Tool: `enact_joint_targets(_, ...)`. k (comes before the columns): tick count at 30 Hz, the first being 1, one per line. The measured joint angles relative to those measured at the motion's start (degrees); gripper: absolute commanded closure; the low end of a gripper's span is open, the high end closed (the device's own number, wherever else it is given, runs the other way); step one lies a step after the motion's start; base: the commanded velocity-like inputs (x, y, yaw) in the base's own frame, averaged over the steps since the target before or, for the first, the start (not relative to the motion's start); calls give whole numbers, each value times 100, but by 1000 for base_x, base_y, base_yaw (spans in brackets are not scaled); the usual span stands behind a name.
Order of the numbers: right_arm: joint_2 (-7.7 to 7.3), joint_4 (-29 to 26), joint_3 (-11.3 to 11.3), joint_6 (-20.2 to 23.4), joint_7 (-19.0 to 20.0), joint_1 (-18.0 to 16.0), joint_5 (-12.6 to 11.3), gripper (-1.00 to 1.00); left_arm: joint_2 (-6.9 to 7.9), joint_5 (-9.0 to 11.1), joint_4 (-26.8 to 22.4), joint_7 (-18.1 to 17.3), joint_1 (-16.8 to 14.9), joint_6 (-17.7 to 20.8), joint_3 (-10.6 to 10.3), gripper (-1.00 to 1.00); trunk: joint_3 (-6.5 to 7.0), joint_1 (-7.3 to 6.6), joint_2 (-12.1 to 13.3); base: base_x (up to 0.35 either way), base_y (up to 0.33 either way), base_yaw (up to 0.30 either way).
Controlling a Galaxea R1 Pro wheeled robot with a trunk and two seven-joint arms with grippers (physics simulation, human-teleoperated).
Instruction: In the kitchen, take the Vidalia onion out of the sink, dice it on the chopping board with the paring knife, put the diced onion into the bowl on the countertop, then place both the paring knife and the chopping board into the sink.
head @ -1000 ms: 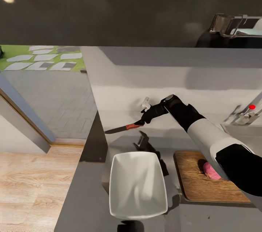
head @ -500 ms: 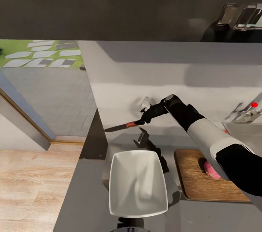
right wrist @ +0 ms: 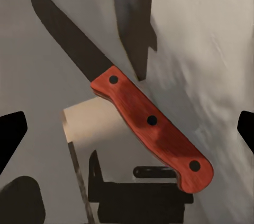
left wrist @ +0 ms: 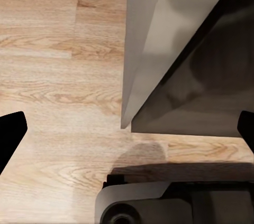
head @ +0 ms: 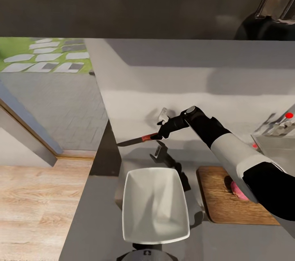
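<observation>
The paring knife point(head: 135, 141) hangs above the desk point(head: 102, 212) beyond the bowl point(head: 154, 205), its handle clamped in the right claw point(head: 159, 134); the onion point(head: 237, 189) lies on the chopping board point(head: 221, 201); the left claw point(left wrist: 127, 129) is spread open over wooden floor point(left wrist: 58, 76).

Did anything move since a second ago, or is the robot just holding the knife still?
Mostly the camera moved: the whole picture slid a little, so the counter things only seem to shift. The right gripper still holds the paring knife in the air beyond the bowl, blade pointing the same way. The onion stays on the chopping board. Nothing was picked up or let go.
</observation>
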Motion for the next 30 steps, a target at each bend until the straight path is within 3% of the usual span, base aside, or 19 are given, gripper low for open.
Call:
enact_joint_targets(18, -1, -41, -11, -394, 11, 0, 13, -100, 0, 0, 14, 8, 0, -3, -2, -100, -169, 0, 0, 0, 0, 0)
enact_joint_targets(30, 20, -81, -29, -414, 11, 0, 7, -100, 0, -8, -14, 8, 0, -6, -8, -100, -281, 0, 0, 0, 0, 0)
